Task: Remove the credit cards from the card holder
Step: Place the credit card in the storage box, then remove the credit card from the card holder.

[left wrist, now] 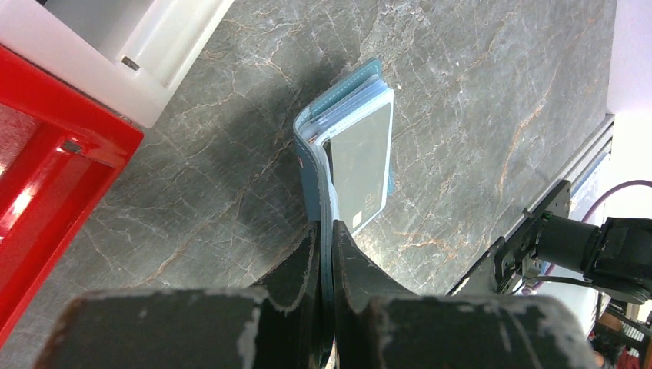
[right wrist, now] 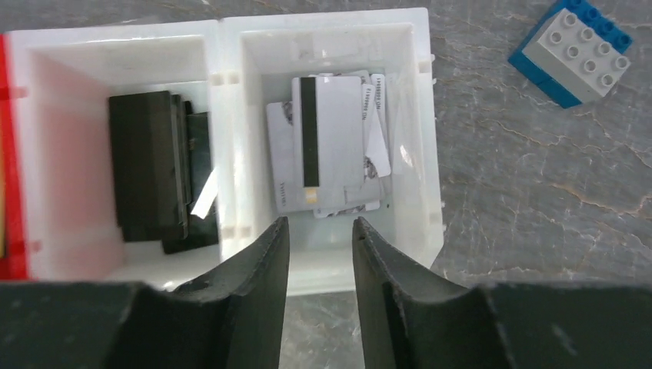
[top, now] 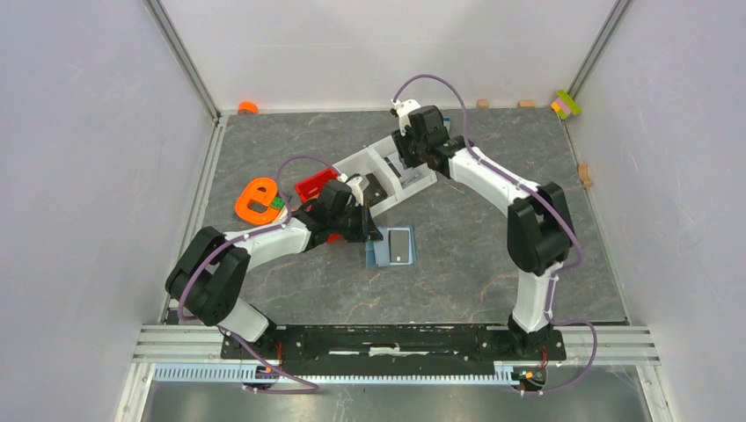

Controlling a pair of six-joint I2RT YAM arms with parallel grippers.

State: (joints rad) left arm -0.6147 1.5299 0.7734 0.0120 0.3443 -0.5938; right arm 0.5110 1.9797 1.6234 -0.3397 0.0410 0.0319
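The left claw [left wrist: 327, 231] grips the card holder [left wrist: 346, 88] by its near edge. The right claw [right wrist: 321, 231] is partly open, seemingly empty, with credit cards [right wrist: 330, 138] just beyond it.

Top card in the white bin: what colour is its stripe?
Black stripe on a pale grey card; clearest in the right wrist view.
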